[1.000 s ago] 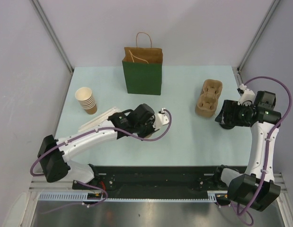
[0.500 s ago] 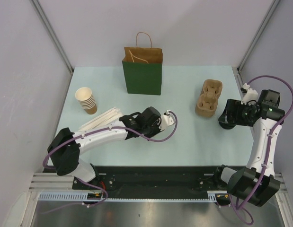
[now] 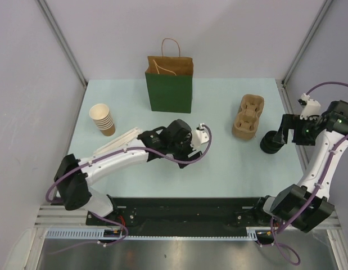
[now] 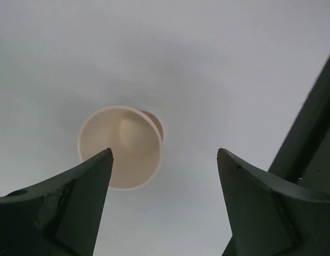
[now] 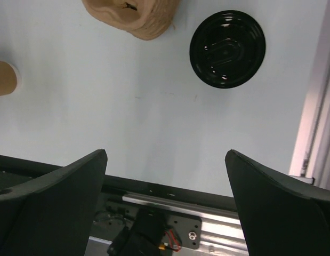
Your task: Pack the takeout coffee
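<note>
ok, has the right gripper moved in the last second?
Yes. In the top view the right gripper drew rightward, away from the pulp carrier, uncovering the black lid.

A stack of paper cups (image 3: 102,119) stands well apart from pulp carriers (image 3: 248,116).

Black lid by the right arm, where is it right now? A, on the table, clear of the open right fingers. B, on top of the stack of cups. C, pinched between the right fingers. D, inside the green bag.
A: the black lid rests on the table, beyond the right fingers, which are spread apart with nothing between them.
</note>
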`<action>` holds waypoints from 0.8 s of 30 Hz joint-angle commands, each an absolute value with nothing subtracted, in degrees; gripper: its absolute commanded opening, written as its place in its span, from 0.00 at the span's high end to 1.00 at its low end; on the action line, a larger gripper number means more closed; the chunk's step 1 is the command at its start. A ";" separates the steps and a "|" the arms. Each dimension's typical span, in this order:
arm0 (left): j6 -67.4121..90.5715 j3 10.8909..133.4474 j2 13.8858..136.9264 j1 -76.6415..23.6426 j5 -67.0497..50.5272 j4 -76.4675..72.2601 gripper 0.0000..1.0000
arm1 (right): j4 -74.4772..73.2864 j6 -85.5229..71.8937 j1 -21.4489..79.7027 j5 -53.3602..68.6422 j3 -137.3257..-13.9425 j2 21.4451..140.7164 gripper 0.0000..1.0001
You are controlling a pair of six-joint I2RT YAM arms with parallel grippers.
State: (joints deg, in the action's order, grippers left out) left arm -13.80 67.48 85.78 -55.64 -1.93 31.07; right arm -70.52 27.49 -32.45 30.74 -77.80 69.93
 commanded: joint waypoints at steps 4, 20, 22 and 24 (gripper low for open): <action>-13.71 80.42 76.73 -53.89 -10.10 37.96 0.09 | -76.46 35.86 -33.49 26.29 -86.22 78.11 0.02; -10.11 73.39 68.82 -42.37 -24.43 38.76 0.09 | -69.61 20.92 -19.87 15.65 -88.07 90.08 0.48; -9.84 73.21 68.47 -42.10 -24.70 38.58 0.09 | -68.21 19.78 -18.55 14.94 -87.28 91.14 0.48; -9.58 72.77 68.03 -41.84 -24.70 38.06 0.09 | -66.81 19.25 -17.67 14.15 -86.84 92.10 0.48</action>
